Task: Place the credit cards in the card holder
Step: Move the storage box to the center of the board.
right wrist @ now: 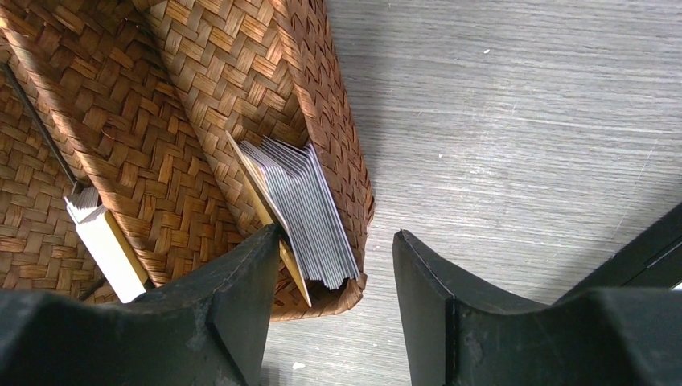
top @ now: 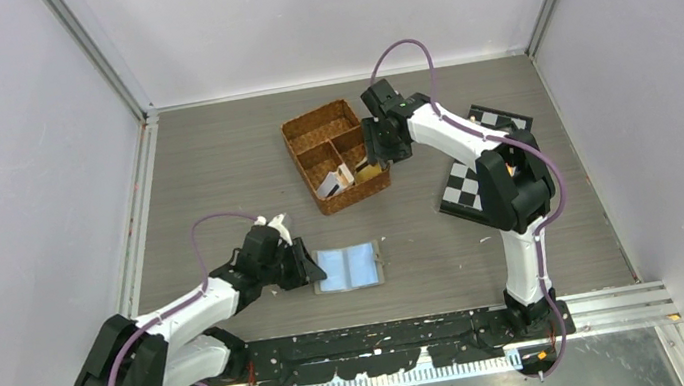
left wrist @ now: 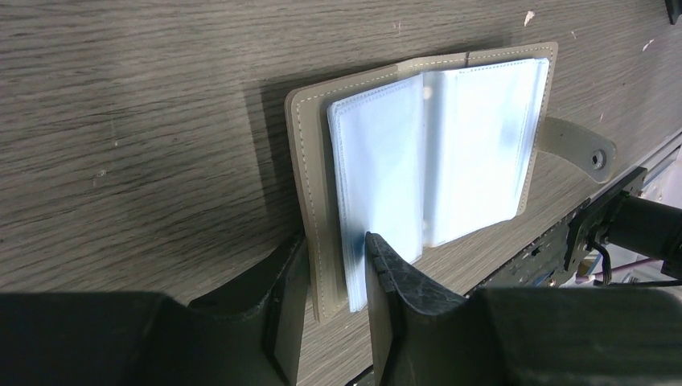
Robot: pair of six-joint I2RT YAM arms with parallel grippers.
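Pinning seems to be the job of the left gripper, which sits at the near edge of the card holder. Its fingers stand only a little apart, one just outside the grey-olive cover, the other on the first clear sleeve. Whether they pinch that edge or merely press on it, I cannot tell. The holder lies open and flat on the table, sleeves up and snap tab stretched out on its far side. No card shows in the sleeves, so I judge the filling has yet to begin.

Further back, the wicker basket keeps the credit cards on edge in a corner compartment, leaning against its outer wall. The right gripper hovers there, spread wide and holding nothing, one finger inside the compartment, the other outside the wall.

The step in hand looks like fetching the first card. Closing now would likely catch wall and whole stack together, so the outer finger probably needs to come inside and part off one card. The wall crowds the pack; bare table between basket and holder leaves room for the carry, and the checkerboard lies clear to the right.
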